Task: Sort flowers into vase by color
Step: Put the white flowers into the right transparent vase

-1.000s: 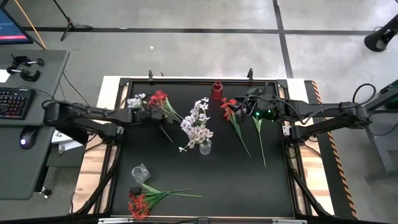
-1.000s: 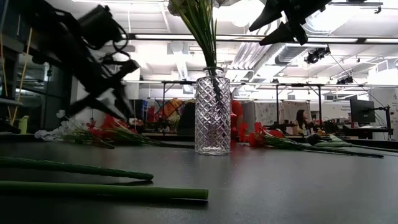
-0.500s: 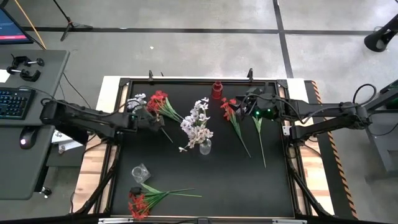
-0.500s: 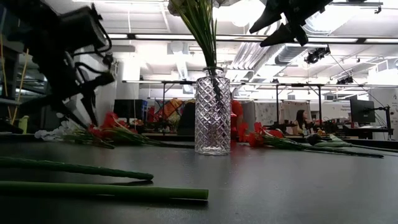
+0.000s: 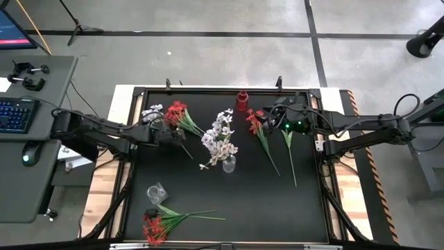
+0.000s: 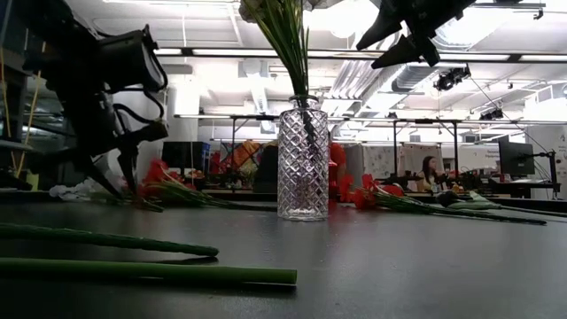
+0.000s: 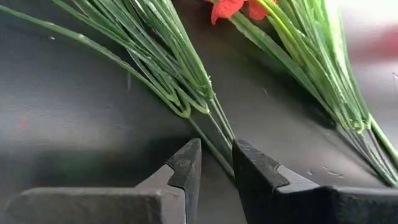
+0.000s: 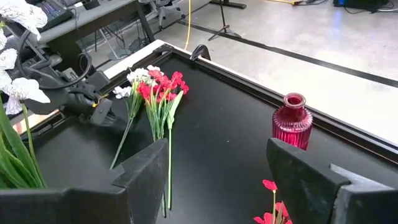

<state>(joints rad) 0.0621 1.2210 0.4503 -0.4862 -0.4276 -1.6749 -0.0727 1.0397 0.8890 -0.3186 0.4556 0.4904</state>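
- The left gripper (image 7: 214,165), a dark two-finger pincer, is down at the black table (image 5: 305,208) toward ten o'clock from the table's centre. Its fingers stand a narrow gap apart astride thin green stems; whether they actually pinch a stem I cannot tell.
- Those stems belong to a bunch of white-bloomed artificial flowers (image 5: 177,111) lying flat at about eleven o'clock, with a cluster of red blooms just beside it on its three o'clock side.
- A clear cut-glass vase (image 6: 303,159) stands upright near the table's centre, holding white flowers on long green stems (image 5: 219,135).
- The right gripper (image 8: 214,177) hovers above the table at about one o'clock, its fingers spread wide and holding nothing.
- Beneath and beside it lie more red flowers (image 5: 255,121) on long stems, running toward five o'clock.
- A small red glass bottle vase (image 5: 242,101) stands upright at twelve o'clock near the far edge.
- Another bunch of red flowers (image 5: 154,226) lies at seven o'clock near the front edge, with a small clear glass (image 5: 157,192) just on its twelve o'clock side.
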